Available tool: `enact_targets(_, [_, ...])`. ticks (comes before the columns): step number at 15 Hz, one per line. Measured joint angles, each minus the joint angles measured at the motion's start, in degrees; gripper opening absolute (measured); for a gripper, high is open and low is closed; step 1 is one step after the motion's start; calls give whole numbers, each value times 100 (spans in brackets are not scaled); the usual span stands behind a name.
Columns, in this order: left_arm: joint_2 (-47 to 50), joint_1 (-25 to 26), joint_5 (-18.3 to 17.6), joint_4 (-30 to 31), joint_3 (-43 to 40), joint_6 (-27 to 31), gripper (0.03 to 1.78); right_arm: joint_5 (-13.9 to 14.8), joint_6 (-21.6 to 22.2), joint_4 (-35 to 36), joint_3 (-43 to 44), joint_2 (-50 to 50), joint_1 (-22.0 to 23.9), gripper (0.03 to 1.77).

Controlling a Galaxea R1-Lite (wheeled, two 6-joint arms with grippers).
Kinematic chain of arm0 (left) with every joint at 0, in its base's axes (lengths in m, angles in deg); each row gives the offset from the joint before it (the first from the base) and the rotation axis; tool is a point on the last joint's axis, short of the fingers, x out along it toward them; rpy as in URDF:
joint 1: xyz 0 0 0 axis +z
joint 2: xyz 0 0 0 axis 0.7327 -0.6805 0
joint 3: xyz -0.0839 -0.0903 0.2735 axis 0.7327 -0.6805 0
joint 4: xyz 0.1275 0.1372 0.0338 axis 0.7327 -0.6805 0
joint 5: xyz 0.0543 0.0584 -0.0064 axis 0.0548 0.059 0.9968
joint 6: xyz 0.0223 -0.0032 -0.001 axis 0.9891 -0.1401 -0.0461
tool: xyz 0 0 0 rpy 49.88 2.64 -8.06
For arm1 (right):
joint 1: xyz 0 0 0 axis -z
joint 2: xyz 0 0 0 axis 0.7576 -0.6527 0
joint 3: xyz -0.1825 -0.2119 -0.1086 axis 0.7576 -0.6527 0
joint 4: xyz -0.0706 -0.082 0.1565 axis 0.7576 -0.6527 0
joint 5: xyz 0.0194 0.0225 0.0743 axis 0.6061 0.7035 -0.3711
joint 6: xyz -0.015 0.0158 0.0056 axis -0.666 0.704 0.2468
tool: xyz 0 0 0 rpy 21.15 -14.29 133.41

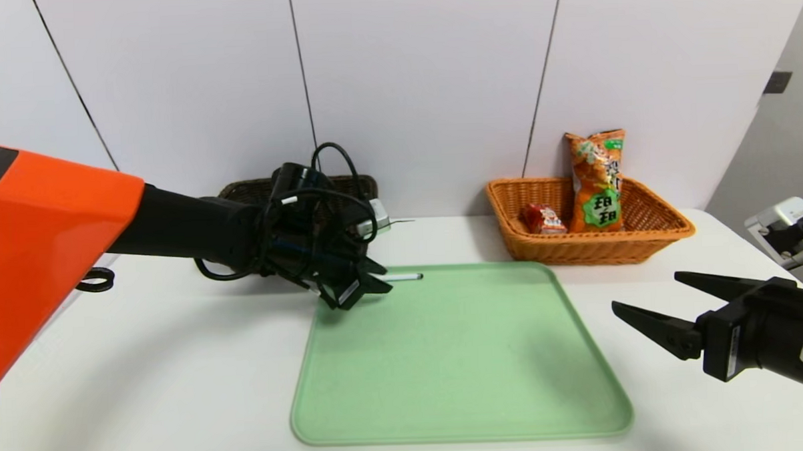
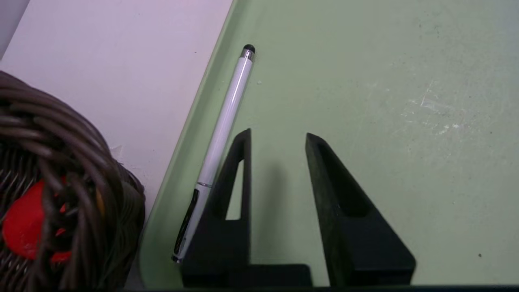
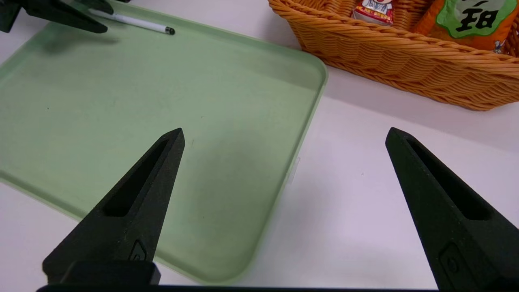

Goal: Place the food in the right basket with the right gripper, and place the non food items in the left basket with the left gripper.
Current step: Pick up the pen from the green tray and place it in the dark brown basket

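left gripper is low at the tray, partly open, near the unmarked-looking white pen.

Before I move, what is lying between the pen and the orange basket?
Only bare tray and tabletop lie between pen and basket, as the head view shows.

White pen by the green tray's far edge; orange basket beyond a corner, holding perhaps a snack bag.

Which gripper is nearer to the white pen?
The left. The left gripper is right beside the pen; the right gripper is off past the tray's right side.
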Motion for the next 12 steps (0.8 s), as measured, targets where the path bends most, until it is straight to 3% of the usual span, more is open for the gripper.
enact_targets(5, [28, 2, -11, 7, -27, -11, 110, 2, -5, 2, -9, 35, 2, 171])
enact_targets(12, [-188, 0, -55, 24, -52, -18, 146, 7, 0, 2, -28, 143, -4, 171])
